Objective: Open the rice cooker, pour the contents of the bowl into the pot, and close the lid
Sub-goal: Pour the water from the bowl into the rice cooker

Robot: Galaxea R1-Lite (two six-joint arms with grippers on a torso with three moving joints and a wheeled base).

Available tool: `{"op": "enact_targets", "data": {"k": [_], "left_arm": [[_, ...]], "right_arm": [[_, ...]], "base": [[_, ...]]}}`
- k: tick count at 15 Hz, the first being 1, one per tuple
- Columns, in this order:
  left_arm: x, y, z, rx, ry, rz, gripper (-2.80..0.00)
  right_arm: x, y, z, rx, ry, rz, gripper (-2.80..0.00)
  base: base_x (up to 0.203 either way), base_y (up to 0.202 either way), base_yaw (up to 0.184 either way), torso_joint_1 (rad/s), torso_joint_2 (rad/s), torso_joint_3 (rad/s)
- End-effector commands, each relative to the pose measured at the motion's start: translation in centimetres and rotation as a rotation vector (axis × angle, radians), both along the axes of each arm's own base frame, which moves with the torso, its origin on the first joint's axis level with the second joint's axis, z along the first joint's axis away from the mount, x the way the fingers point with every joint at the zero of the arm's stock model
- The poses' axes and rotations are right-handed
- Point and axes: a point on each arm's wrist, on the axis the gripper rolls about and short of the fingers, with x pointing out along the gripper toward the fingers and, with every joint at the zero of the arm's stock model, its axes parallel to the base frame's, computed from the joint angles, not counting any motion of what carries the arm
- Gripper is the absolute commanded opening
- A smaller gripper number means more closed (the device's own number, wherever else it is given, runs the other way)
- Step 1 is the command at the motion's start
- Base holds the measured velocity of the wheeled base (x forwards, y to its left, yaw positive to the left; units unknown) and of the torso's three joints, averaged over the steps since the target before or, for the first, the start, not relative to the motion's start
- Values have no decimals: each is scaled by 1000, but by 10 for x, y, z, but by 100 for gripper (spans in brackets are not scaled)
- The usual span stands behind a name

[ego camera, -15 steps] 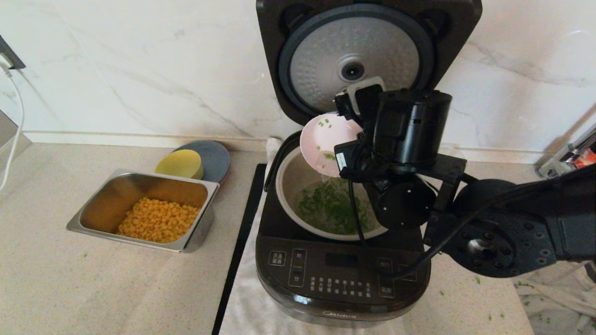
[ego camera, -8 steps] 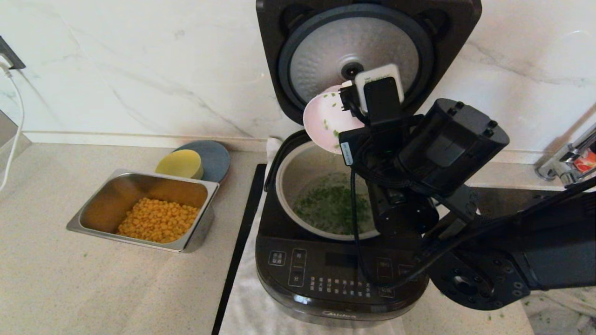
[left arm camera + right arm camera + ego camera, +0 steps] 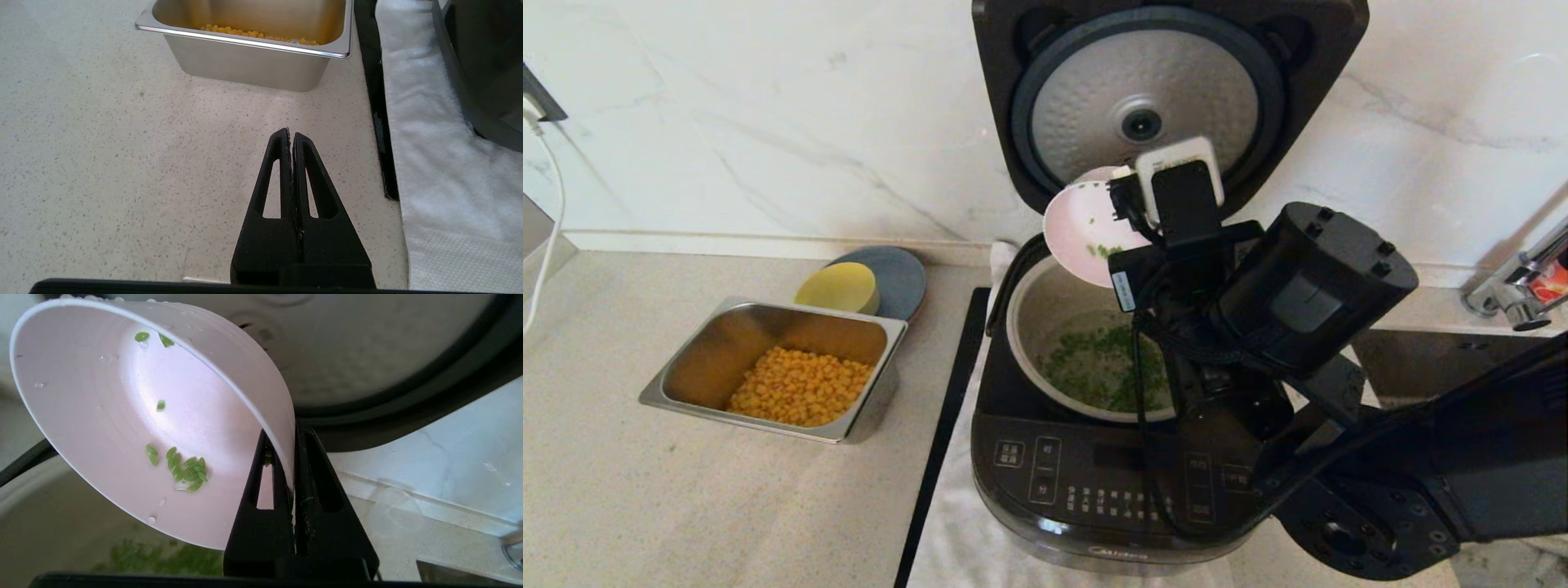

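The black rice cooker [image 3: 1111, 482] stands with its lid [image 3: 1168, 49] raised, the dimpled silver disc facing me. Inside, the grey-beige pot [image 3: 1033, 306] holds a layer of chopped green herb bits [image 3: 1094, 367]. My right gripper [image 3: 291, 435] is shut on the rim of the pale pink bowl [image 3: 1086, 233] [image 3: 122, 416], which is tipped steeply over the pot's back edge. Only a few herb bits [image 3: 186, 469] cling to the bowl's wet inside. My left gripper [image 3: 291, 134] is shut on nothing, low over the counter left of the cooker.
A steel tray [image 3: 882, 331] [image 3: 253, 61] of yellow corn kernels [image 3: 800, 384] sits to the left, with a yellow bowl [image 3: 837, 287] on a grey plate [image 3: 903, 278] behind it. A white towel [image 3: 441, 171] lies under the cooker. A tap [image 3: 1515, 286] stands far right.
My right arm swung its wrist round and the tipped bowl rose, then moved slightly to the left. Herb bits inside the bowl slid down into a clump.
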Motion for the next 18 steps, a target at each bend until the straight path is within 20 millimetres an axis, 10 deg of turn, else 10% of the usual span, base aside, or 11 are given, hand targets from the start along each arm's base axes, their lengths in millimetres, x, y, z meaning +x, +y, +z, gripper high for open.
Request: {"op": "enact_targets", "data": {"k": [1,11,18], "left_arm": [[1,0,-2,0,7,0,-280],[1,0,-2,0,6,0,-280],[1,0,-2,0,6,0,-280]], "right_arm": [[-4,1,-1,-11,11,4,-280],[-8,-15,26,28,214,35,-280],[-7,-83,83,370,718,161,-280]], "base": [[0,0,0,0,0,0],[0,0,0,0,0,0],[0,0,0,0,0,0]]}}
